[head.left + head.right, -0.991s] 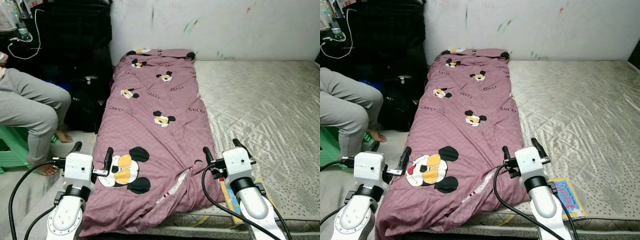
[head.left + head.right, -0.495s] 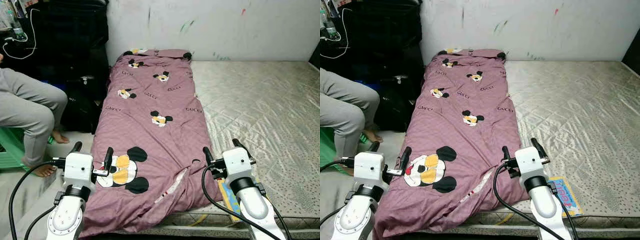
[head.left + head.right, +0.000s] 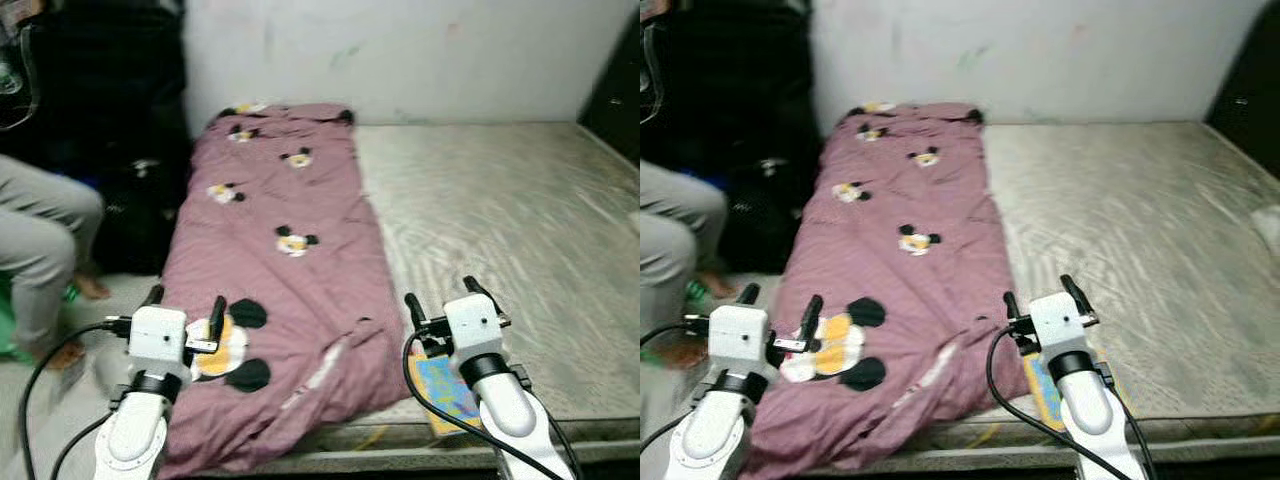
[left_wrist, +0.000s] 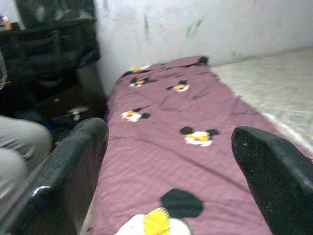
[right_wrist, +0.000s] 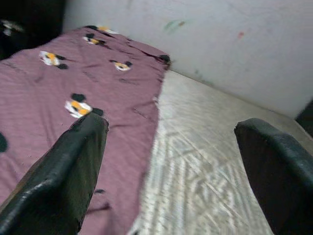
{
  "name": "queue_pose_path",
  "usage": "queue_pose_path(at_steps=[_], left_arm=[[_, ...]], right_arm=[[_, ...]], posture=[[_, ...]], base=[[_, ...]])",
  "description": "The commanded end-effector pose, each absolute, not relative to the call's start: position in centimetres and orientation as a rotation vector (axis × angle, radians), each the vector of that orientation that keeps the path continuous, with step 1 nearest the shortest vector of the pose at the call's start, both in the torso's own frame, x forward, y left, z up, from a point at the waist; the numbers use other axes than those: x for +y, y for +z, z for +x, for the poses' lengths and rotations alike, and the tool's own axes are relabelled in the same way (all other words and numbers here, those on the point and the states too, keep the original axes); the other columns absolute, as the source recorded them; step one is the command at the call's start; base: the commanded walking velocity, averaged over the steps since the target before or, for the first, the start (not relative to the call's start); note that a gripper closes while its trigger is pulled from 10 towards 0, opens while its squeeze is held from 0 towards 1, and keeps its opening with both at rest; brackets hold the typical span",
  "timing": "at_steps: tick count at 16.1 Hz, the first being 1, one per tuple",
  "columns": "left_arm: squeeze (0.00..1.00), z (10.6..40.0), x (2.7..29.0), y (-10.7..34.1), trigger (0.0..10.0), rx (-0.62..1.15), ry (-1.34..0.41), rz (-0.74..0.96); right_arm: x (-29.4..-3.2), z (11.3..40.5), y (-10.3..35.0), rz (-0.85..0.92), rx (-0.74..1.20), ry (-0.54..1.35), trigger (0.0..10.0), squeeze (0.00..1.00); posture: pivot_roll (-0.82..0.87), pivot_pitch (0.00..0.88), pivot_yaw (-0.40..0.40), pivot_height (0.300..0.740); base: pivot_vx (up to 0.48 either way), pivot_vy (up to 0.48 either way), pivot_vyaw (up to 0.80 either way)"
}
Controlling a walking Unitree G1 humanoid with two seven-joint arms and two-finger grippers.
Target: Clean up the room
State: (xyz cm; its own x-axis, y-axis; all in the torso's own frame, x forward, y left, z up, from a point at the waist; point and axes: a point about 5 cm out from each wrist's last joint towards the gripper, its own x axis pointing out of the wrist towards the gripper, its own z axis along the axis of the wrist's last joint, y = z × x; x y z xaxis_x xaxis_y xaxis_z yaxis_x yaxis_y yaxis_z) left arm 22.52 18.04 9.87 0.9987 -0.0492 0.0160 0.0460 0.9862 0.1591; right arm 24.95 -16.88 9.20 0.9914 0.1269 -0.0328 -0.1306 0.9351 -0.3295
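Both grippers are raised before the bed, fingers apart and empty: the left gripper (image 3: 183, 320) over the quilt's near end, the right gripper (image 3: 443, 305) above a colourful book (image 3: 445, 392). The purple quilt (image 3: 285, 260) lies lengthwise along the mattress (image 3: 520, 220), probably because it waits for folding.

Lighting even and moderate. Head views smeared by motion blur; cartoon prints on the quilt (image 3: 280, 260) soft. Dark corner left of quilt. Wrist views slightly blurred.

One quilt (image 3: 275, 250), one mattress (image 3: 520, 230), one book (image 3: 445, 392)
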Motion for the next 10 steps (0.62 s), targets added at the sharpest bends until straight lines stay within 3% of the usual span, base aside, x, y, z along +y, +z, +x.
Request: queue_pose_path(at_steps=[1,5,10], left_arm=[[0.00,22.57,18.48,9.88,10.0,-0.014,-0.038,0.169],[0.00,22.56,18.46,9.86,10.0,-0.014,-0.041,0.167],[0.00,22.57,18.41,9.85,10.0,-0.013,-0.043,0.166]], right_arm=[[-16.64,25.13,9.14,-0.329,0.013,0.143,10.0,0.00],[-16.64,25.10,9.13,-0.331,0.013,0.144,10.0,0.00],[-16.62,25.10,9.09,-0.331,0.015,0.147,10.0,0.00]], posture=[[-0.03,0.000,0.000,0.740],[-0.03,0.000,0.000,0.740],[-0.03,0.000,0.000,0.740]], base=[[0.000,-0.285,0.00],[0.000,-0.287,0.00],[0.000,-0.285,0.80]])
